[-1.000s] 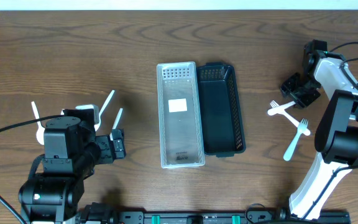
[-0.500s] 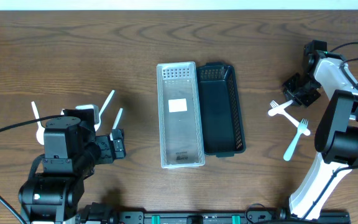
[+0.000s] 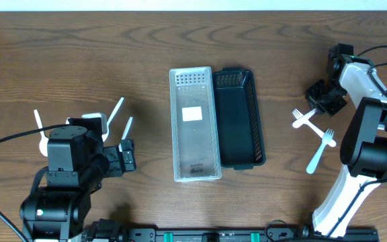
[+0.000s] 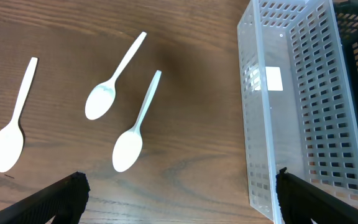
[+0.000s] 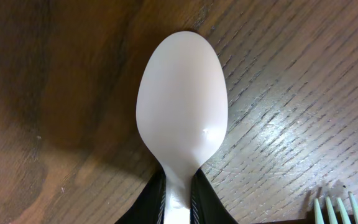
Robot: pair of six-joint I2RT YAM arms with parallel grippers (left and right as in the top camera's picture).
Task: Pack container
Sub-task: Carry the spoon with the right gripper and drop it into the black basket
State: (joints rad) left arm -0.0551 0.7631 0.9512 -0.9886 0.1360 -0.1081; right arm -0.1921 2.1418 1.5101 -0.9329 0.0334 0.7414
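A clear perforated basket [image 3: 175, 128] and a black basket [image 3: 260, 128] stand side by side at the table's middle; the clear one also shows in the left wrist view [image 4: 291, 106]. My right gripper [image 3: 322, 101] is at the far right, shut on the neck of a white spoon [image 5: 181, 106] that lies low over the wood. Next to it are a white fork [image 3: 302, 115] and a mint fork [image 3: 320, 150]. My left gripper [image 4: 179, 205] is open and empty above the wood. Ahead of it lie four white spoons [image 4: 114, 78] [image 4: 135, 127] [image 4: 11, 124].
The left arm's base [image 3: 66, 168] fills the front left corner. The right arm [image 3: 371, 134] runs along the right edge. Mint fork tines [image 5: 337, 205] show at the lower right of the right wrist view.
The white spoon at the right is now held by my right gripper. The left arm has not moved.
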